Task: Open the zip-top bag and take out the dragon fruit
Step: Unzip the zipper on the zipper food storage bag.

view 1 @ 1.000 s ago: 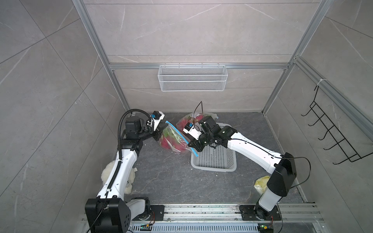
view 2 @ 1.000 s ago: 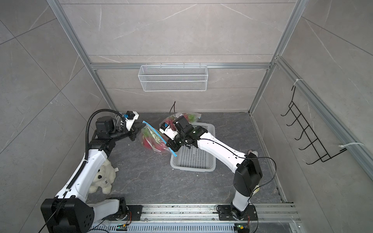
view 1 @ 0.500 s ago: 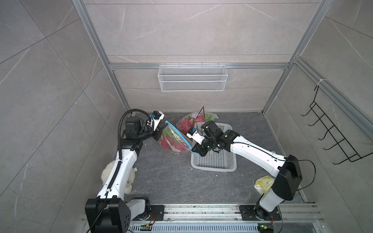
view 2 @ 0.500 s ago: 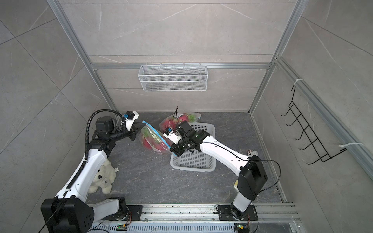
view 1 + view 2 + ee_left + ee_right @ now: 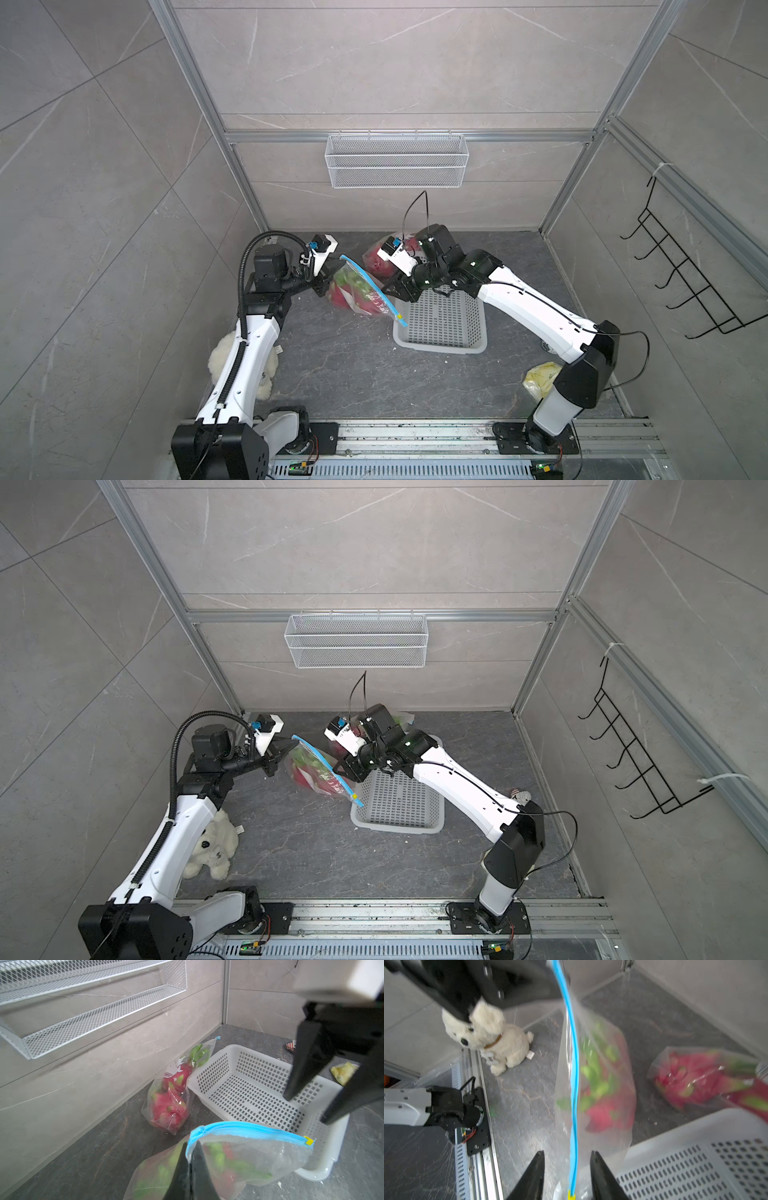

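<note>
Right now my left gripper [image 5: 190, 1147] is pinched tight on one end of the blue zip strip [image 5: 249, 1129] of the zip-top bag [image 5: 259, 1159], holding that corner up above the dark floor [image 5: 353, 374]. My right gripper [image 5: 567, 1153] has its jaws apart, one on each side of the strip near the yellow slider [image 5: 571, 1195], gripping nothing. The dragon fruit [image 5: 604, 1113] sits inside the bag, pink skin and green tips showing through the plastic. In both top views the bag hangs between my two grippers, its slider end at the edge of the white basket [image 5: 440, 328]. A second bag [image 5: 168, 1103] of fruit lies beside the basket by the back wall
</note>
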`<state>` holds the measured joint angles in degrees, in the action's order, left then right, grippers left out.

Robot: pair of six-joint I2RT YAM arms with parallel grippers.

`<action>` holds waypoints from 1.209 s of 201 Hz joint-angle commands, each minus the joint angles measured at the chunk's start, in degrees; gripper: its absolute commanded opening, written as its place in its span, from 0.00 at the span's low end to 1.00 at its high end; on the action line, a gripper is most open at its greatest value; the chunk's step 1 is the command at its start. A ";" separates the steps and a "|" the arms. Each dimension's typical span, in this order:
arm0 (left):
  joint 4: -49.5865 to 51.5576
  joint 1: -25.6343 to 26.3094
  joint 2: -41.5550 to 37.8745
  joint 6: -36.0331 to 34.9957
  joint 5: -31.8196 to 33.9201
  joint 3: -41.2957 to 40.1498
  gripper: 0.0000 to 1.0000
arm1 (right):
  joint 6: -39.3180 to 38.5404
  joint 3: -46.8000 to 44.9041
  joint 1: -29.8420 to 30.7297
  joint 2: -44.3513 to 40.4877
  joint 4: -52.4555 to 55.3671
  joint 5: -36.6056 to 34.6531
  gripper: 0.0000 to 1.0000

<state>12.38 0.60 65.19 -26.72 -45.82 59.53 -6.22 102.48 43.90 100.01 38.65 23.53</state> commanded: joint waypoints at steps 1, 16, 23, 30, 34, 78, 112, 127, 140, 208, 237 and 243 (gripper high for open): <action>2.09 -0.25 -1.98 -2.37 -4.40 0.59 0.00 | -1.34 4.61 -0.40 5.94 0.90 2.11 0.39; 2.35 -0.24 -1.92 -2.11 -4.29 0.57 0.00 | -1.43 7.40 -0.33 8.47 1.29 3.24 0.39; 2.54 -0.25 -1.82 -2.11 -4.33 0.60 0.00 | -1.53 8.03 -0.39 9.28 1.23 3.95 0.39; 2.56 -0.25 -1.69 -1.98 -4.15 0.67 0.00 | -1.39 8.32 -0.37 9.71 1.00 4.88 0.39; 2.46 -0.25 -1.65 -1.94 -4.10 0.68 0.00 | -1.38 8.40 -0.39 10.03 0.78 5.54 0.39; 1.49 -0.21 -0.13 -0.43 -1.92 1.42 0.00 | 1.36 5.28 0.04 10.75 -2.72 10.34 0.37; -0.49 -0.25 0.29 3.28 0.99 1.77 0.00 | 5.00 4.60 0.33 12.59 -4.36 11.77 0.18; -0.76 -0.25 -0.01 6.08 4.21 2.32 0.18 | 8.08 4.25 0.39 13.26 -6.58 13.22 0.16; -1.47 -0.25 -0.53 9.92 7.72 2.52 0.25 | 10.77 4.06 0.40 13.76 -8.44 13.80 0.16; 4.91 -0.30 -3.83 48.45 26.42 2.13 1.00 | 26.05 -0.78 0.37 14.68 -22.23 13.05 0.14; -0.34 -0.25 -5.65 60.53 16.48 -5.75 0.97 | 30.36 -1.38 0.40 14.78 -25.95 11.27 0.14; -3.75 -0.25 -6.01 63.68 14.70 -7.92 0.94 | 31.02 -1.55 0.40 14.78 -26.69 11.07 0.14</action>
<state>14.41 0.36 61.21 20.14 -23.81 57.74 18.74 101.82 43.92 113.60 17.72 36.05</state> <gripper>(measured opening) 0.976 0.138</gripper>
